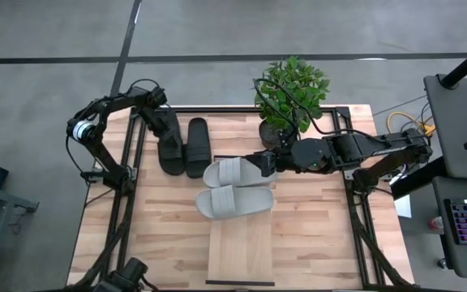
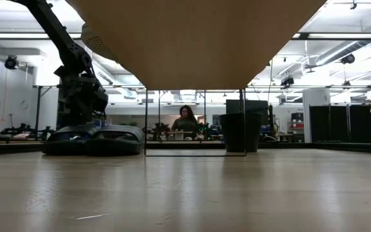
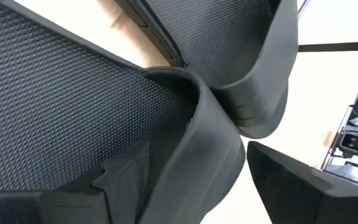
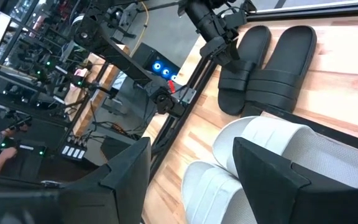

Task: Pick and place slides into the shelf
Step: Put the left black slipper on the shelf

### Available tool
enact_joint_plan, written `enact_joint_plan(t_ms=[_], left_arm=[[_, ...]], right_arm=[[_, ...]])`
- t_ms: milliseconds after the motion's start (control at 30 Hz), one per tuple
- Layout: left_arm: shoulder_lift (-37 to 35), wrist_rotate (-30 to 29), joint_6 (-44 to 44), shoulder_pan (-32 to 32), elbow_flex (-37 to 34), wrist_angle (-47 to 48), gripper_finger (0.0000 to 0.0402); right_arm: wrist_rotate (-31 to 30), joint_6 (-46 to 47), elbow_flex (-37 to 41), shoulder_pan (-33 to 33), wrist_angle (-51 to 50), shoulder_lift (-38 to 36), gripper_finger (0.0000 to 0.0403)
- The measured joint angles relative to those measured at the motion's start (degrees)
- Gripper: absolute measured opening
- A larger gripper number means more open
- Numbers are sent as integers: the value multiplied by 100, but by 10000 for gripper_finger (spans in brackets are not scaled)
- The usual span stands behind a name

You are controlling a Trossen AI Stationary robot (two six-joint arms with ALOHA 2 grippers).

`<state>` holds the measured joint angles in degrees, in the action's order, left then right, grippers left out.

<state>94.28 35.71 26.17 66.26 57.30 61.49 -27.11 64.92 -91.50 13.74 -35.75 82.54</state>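
The black pair lies side by side at the table's far left: the left black slide [image 1: 167, 148] and its mate [image 1: 198, 146]. My left gripper [image 1: 162, 122] is down on the left one's strap, part open around it. The two grey slides [image 1: 232, 172] [image 1: 235, 201] lie sole-down at mid-table. My right gripper [image 1: 264, 162] is open over the farther grey slide's right end [image 4: 257, 134]; one finger [image 4: 278, 180] is over its strap, the other beside it. The pale wood shelf [image 1: 240, 247] stands at the near edge. My left gripper [image 3: 197, 146] has the left black slide's strap edge [image 3: 213, 134] between its two fingers, with room to spare. The fingers come from above at the slide's strap. The slide's sole rests on the table [image 2: 92, 140]. My right gripper: whether it touches the grey slide, I cannot tell.
A potted plant [image 1: 290, 89] stands at the far edge behind my right arm; its dark pot [image 2: 240, 132] shows in the low view. Black frame bars [image 1: 132, 162] run along both table sides. A person [image 2: 185, 122] sits in the room beyond.
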Motion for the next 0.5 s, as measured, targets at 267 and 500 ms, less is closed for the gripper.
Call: enact_joint_plan(t_ms=[267, 500], left_arm=[[0, 463, -13, 0, -16, 59, 256], [0, 481, -3, -43, -163, 55, 256]], right_arm=[[-2, -41, 0, 0, -2, 1, 219], [-2, -48, 2, 0, -2, 2, 219]])
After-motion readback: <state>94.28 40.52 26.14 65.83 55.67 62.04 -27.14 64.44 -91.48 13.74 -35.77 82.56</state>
